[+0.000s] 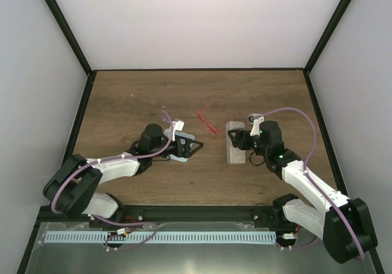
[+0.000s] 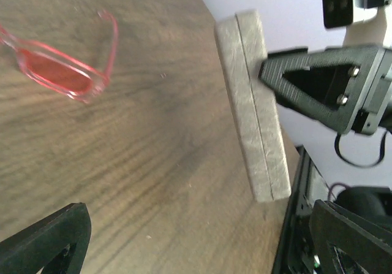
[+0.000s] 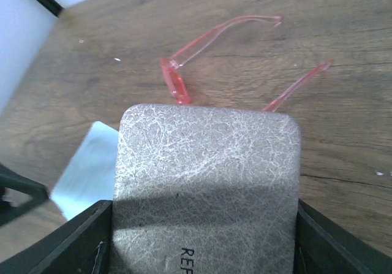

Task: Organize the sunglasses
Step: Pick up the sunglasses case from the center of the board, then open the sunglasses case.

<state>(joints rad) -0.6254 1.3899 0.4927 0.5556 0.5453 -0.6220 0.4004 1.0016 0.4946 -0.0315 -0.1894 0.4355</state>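
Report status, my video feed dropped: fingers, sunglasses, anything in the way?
Left fingers open, empty. Right fingers closed on grey case. Sunglasses unfolded on table just beyond case, untouched. Nothing blocking them.

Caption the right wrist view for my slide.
Right claw grips the closed grey case; red sunglasses lie unfolded just beyond.

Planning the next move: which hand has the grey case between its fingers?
The right hand: its fingers press against the case on both sides. The left hand hangs open over the blue cloth, holding nothing.
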